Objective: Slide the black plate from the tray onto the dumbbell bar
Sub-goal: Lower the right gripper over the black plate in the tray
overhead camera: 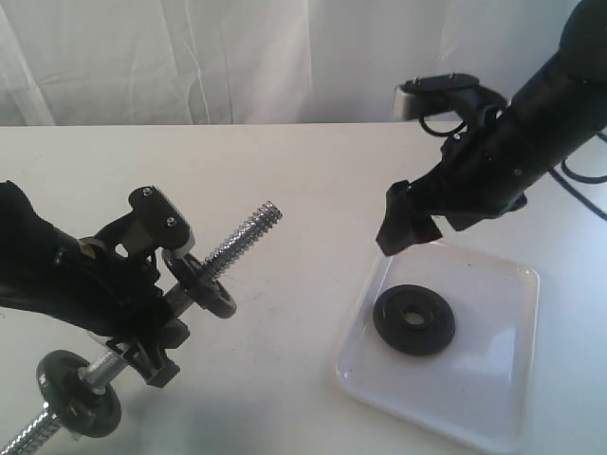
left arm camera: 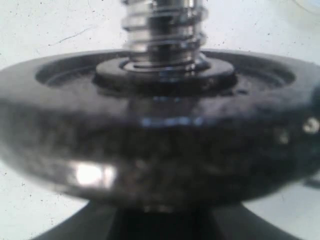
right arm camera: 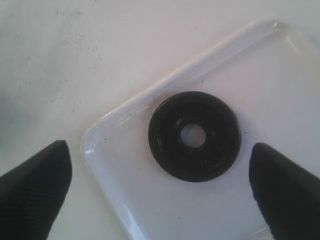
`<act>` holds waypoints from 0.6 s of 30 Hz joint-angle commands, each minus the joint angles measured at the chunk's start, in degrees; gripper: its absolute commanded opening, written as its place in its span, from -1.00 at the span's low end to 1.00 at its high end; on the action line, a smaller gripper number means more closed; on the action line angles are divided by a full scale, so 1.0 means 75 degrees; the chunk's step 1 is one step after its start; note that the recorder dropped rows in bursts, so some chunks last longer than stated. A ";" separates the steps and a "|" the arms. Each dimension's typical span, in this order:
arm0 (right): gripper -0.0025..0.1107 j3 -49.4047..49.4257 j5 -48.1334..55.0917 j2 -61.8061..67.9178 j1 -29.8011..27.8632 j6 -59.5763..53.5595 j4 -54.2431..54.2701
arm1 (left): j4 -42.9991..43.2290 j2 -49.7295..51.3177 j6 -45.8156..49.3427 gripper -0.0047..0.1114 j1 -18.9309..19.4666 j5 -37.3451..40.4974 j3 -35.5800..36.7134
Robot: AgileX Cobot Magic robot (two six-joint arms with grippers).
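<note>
The black plate (overhead camera: 413,319) lies flat in the white tray (overhead camera: 474,398), toward the tray's left half. My right gripper (overhead camera: 406,230) hovers above the tray's far left corner. In the right wrist view its fingers (right arm camera: 35,185) stand wide apart and empty, with the plate (right arm camera: 195,135) lying below, between and beyond them. My left gripper (overhead camera: 142,346) is shut on the dumbbell bar (overhead camera: 242,237) between two mounted black discs. The bar is tilted, its bare threaded end pointing up and right. In the left wrist view one mounted disc (left arm camera: 160,135) hides the fingers, and the threaded bar (left arm camera: 162,25) rises from it.
On the bar sit an upper disc (overhead camera: 204,284) and a lower disc (overhead camera: 81,393). The white table (overhead camera: 303,180) spreads between the arms, with a white curtain behind. A cable hangs by the right arm (overhead camera: 579,175).
</note>
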 commanded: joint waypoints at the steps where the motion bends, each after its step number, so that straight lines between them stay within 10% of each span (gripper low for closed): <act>1: 0.63 -0.0038 0.0160 0.0518 0.0083 0.0071 0.0024 | -0.0397 -0.0394 -0.0005 -0.92 -0.0006 -0.0683 -0.0241; 18: 0.90 -0.0050 0.0117 0.1021 0.0203 0.0331 -0.0124 | -0.0397 -0.0394 -0.0005 -0.92 -0.0006 -0.0506 -0.0241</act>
